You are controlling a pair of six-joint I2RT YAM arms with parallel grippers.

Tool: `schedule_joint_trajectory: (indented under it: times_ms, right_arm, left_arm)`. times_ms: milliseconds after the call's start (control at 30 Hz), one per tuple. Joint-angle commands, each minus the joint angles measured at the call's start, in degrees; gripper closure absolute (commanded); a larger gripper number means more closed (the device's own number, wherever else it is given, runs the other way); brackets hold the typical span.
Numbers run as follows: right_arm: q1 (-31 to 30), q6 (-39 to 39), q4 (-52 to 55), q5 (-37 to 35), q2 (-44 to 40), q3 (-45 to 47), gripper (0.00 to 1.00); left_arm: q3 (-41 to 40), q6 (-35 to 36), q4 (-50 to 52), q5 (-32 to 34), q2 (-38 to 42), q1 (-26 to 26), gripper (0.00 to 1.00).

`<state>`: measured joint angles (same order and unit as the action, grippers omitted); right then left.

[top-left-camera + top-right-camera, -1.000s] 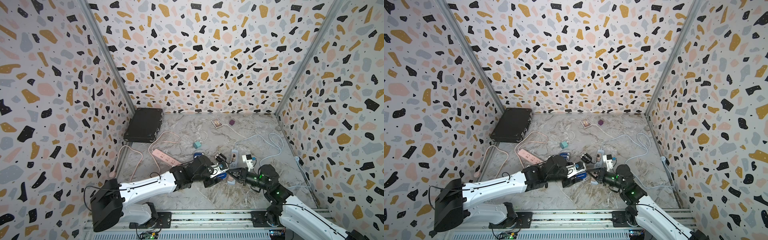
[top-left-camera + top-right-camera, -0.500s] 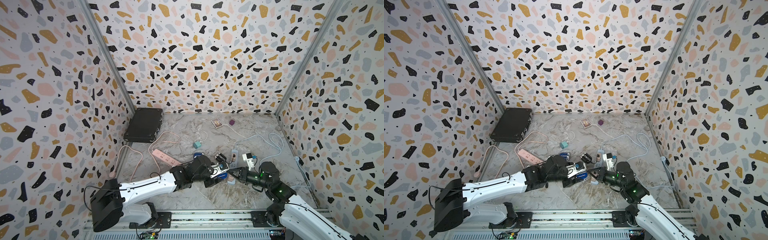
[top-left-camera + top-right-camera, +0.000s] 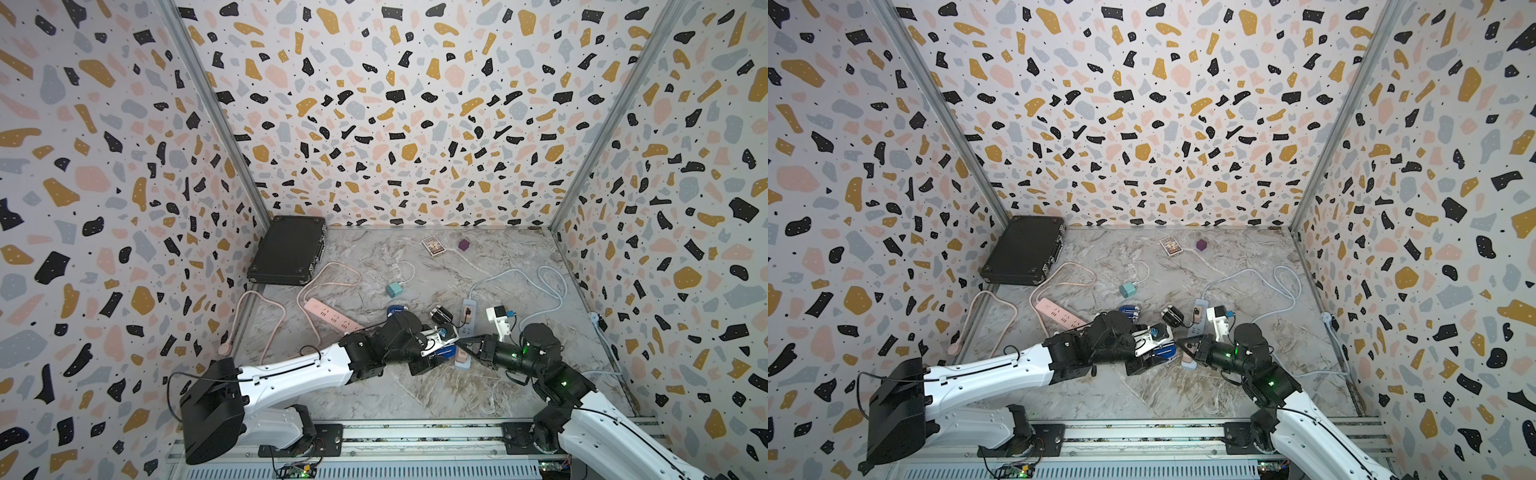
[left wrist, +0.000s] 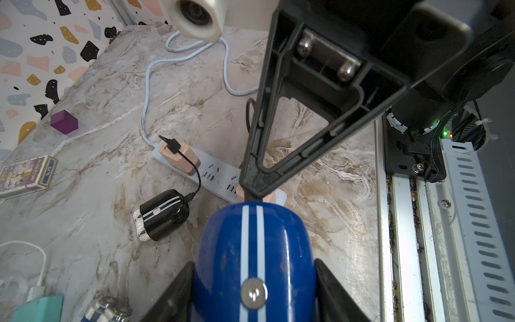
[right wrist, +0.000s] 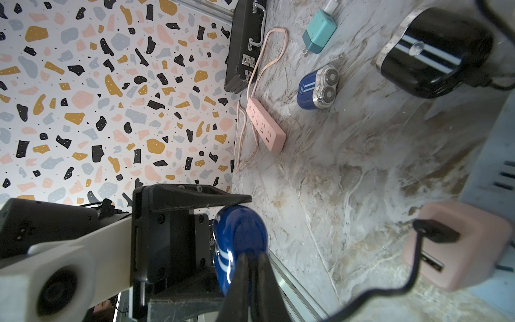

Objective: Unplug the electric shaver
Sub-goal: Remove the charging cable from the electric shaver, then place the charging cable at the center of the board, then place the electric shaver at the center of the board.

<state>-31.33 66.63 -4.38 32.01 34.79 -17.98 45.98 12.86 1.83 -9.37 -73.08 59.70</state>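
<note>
Item count, largest first:

- Black case (image 3: 289, 251): one, flat in the far left corner of the table.
- Power strips: two. The pink power strip (image 3: 330, 318) lies left of centre. The pale blue power strip (image 4: 214, 174) lies right of centre.
- Shavers: three. The blue shaver (image 4: 255, 231) is in the left gripper. A second blue shaver (image 5: 317, 86) lies loose on the table. A black shaver (image 4: 161, 214) lies beside the pale blue power strip.
- Adapters: three. Two pink adapters sit on the pale blue strip: the far adapter (image 4: 181, 157), cabled to the black shaver, and the near adapter (image 5: 457, 245), with a black cable (image 5: 412, 287) leaving it. One teal adapter (image 3: 392, 289) lies loose.
- Card box (image 3: 432, 246): one, near the back wall.
- Purple cube (image 3: 464, 245): one, just beside the card box.

Gripper state:

- Left gripper (image 4: 254, 267): jaws about half open, clamped across the body of the blue shaver, which is held just beside the near end of the pale blue strip.
- Right gripper (image 5: 252, 259): jaws fully closed, tips against the shaver's far end. It cannot be told whether anything is pinched between them.
</note>
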Motion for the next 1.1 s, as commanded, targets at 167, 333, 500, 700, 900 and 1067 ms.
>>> schedule_joint_trajectory:
  times_ms: [167, 333, 500, 700, 900, 1067]
  right_arm:
    - [4.08, -1.07, 3.91, -5.85, -1.39, -0.74, 1.00]
    - [5.08, -0.78, 3.23, -4.79, -1.13, -0.57, 1.00]
    - [5.42, -0.67, 3.00, -4.41, -1.18, -0.49, 1.00]
    - [5.41, -0.05, -3.60, 0.80, 5.31, 0.65, 1.00]
    - [5.32, -6.08, 3.85, 0.82, 4.46, -3.04, 1.00]
    - [5.19, -10.54, 10.71, 2.58, 5.09, -5.73, 1.00]
  left_arm:
    - [-2.30, -0.29, 2.57, 0.67, 3.70, -0.29, 0.70]
    - [-2.79, -0.60, 2.57, 0.88, 3.91, -0.29, 0.71]
    - [-3.26, -0.98, 2.92, 4.62, 4.17, -0.29, 0.71]
    - [-3.97, -3.98, 2.99, 10.09, 2.63, -3.80, 0.70]
    - [-4.19, -6.97, 2.23, 13.13, -0.32, -9.02, 0.70]
    - [-3.41, -8.28, 1.89, 12.93, -5.12, -12.05, 0.71]
